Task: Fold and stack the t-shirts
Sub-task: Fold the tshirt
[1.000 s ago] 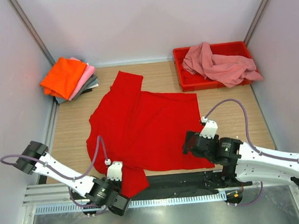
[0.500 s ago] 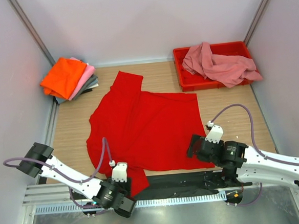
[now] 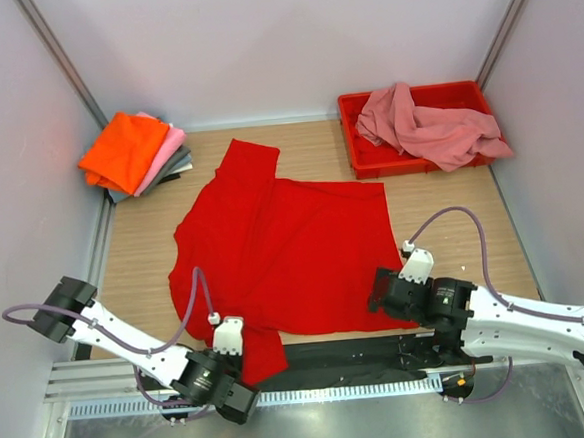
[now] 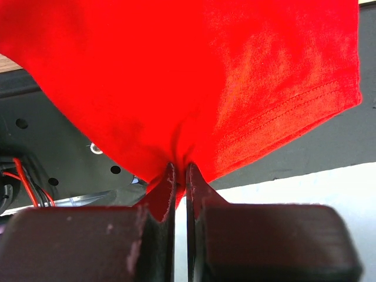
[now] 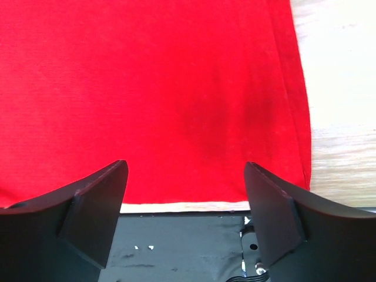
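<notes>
red tray (image 3: 368, 162) holds pink shirt (image 3: 431, 124); folded stack (image 3: 132, 152) far left.

Bright red t-shirt (image 3: 284, 250) blankets the middle of the table (image 3: 420, 185), leaving open lanes of bare wood on either side. Folded stack (image 3: 132, 155) and red tray (image 3: 389, 165) crowd the far corners.

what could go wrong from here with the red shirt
1. The left gripper pinches only a small bunch of the red t-shirt; the cloth might slip out on lifting.
2. The right gripper stands open over the shirt's near edge, holding nothing; if the left pulls alone, the shirt would likely drag askew.
</notes>
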